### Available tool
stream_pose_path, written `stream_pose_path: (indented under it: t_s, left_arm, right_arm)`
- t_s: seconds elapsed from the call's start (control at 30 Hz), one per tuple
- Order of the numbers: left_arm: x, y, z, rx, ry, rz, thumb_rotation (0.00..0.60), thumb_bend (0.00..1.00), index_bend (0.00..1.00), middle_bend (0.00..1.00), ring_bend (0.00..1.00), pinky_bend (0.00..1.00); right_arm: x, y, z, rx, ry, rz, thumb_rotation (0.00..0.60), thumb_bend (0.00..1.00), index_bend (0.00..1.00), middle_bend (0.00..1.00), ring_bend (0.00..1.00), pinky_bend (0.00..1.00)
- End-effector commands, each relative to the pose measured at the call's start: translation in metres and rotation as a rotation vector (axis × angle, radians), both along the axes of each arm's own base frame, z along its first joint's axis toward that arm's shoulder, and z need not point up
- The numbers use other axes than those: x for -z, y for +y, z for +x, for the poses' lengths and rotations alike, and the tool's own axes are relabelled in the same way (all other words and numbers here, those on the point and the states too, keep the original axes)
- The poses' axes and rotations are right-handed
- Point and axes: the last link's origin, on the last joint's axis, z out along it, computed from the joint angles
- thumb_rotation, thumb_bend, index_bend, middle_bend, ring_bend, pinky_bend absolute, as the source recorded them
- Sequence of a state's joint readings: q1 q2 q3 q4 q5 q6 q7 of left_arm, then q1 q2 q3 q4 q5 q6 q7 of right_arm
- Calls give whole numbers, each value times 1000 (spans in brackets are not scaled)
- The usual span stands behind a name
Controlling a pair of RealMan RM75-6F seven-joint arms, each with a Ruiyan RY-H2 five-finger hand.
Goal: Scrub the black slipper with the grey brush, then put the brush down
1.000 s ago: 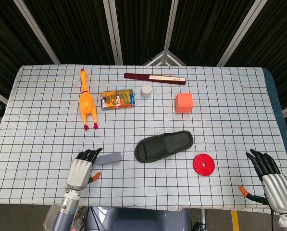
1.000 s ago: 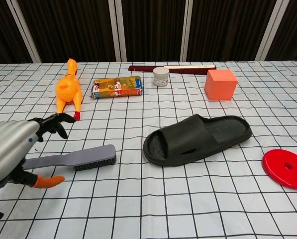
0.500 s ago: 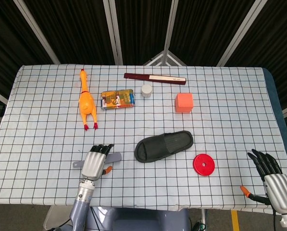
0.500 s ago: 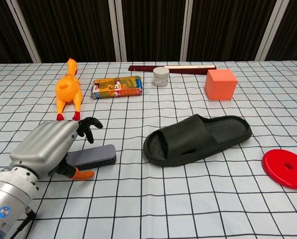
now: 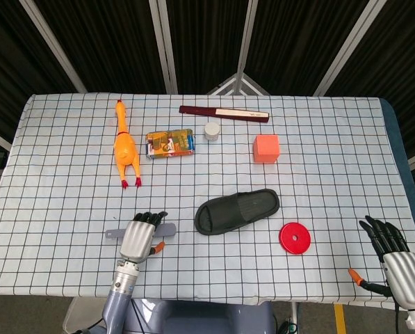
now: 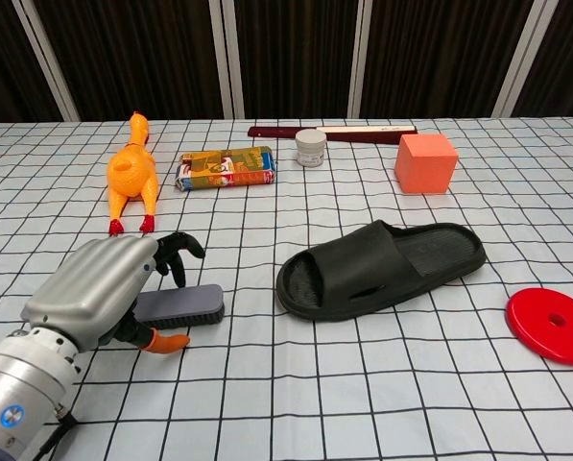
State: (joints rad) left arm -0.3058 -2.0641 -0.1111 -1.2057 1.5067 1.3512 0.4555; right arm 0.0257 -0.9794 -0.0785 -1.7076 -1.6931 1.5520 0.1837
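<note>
Early stage: the left hand [image 6: 108, 288] sits over the grey brush [image 6: 182, 304] handle, fingers curled around it but whether it truly grips, I cannot tell. The brush lies on the counter [image 6: 382, 384], left of the black slipper [image 6: 382, 266]; scrubbing is all to come. The left hand has shifted in over the handle. The right hand [image 5: 395, 259] is open at the near right edge.

The printed packet [image 6: 226, 167] carries lettering too small to read
</note>
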Motion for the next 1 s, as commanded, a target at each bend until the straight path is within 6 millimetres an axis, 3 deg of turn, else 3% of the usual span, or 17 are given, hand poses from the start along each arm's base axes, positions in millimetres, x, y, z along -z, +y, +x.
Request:
stream_pose_path:
  t_s: [0.03, 0.43, 1.0]
  left_arm:
    - [0, 1, -1, -8, 3, -2, 600, 172, 292, 440, 367, 393]
    - [-1, 1, 1, 6, 2, -3, 600, 209, 330, 482, 404, 426]
    - [-1, 1, 4, 0, -14, -24, 600, 355, 385, 534, 457, 480]
  right_arm:
    - [0, 0, 0, 1, 1, -1, 524, 307, 0, 0, 0, 10]
    - [0, 1, 1, 4, 3, -4, 524, 307, 0, 0, 0, 11]
    - [1, 1, 2, 8, 10, -2, 524, 307, 0, 0, 0, 11]
